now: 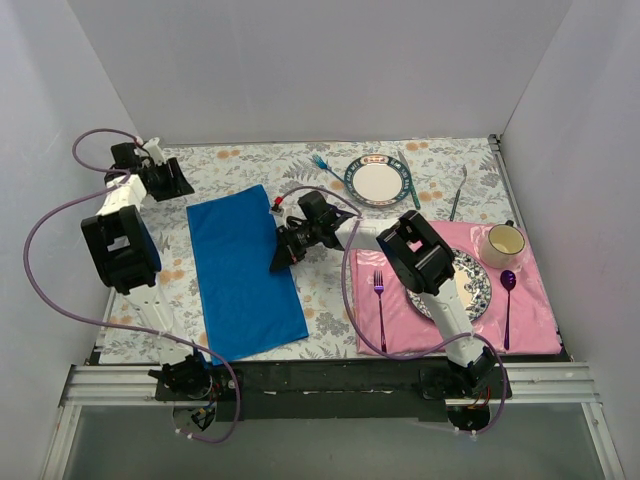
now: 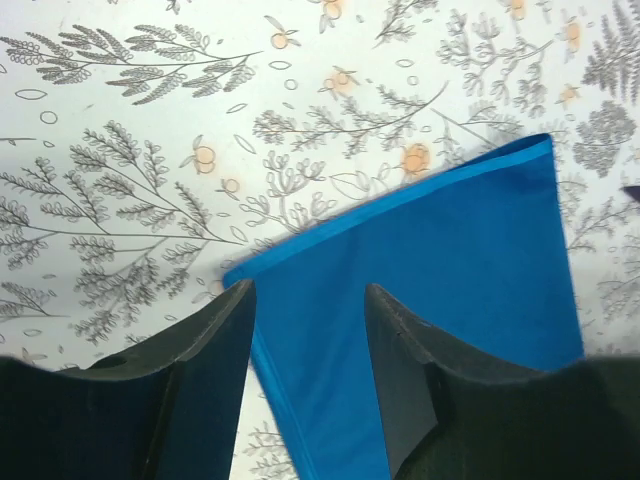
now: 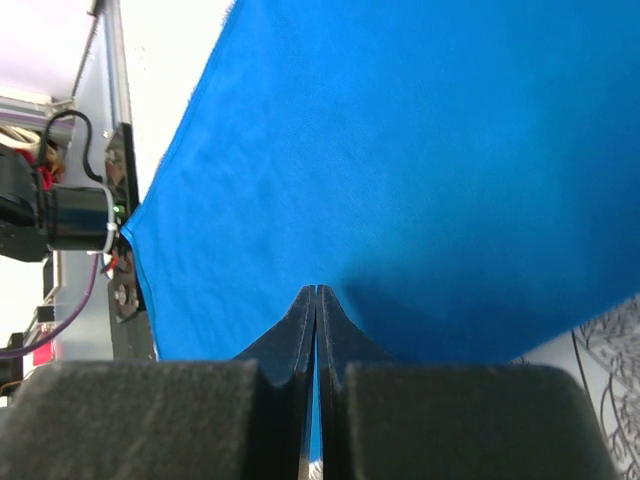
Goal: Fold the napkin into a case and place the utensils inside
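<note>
**Desk:** Where is the napkin?

**Photographer:** The blue napkin (image 1: 245, 275) lies flat on the floral tablecloth (image 1: 250, 165), a long strip running from the far left toward the near edge, between the 2 arms.

**Desk:** And the grippers?

**Photographer:** The left gripper (image 2: 305, 300) is at the napkin's far corner. Its jaws stand apart, with no cloth between the 2 fingers yet. The right gripper (image 3: 316, 290) is at the napkin's right edge, about halfway along. Its jaws are pressed together on the cloth, and a sliver of blue shows between them.

**Desk:** The utensils?

**Photographer:** Both are off the napkin, at the far side of the table. The light-blue fork (image 1: 322, 163) lies just left of a small plate (image 1: 378, 181), and a slim teal knife (image 1: 458, 193) lies just to that plate's right. A magenta fork (image 1: 380, 300) rests on the pink placemat (image 1: 530, 325).
</note>
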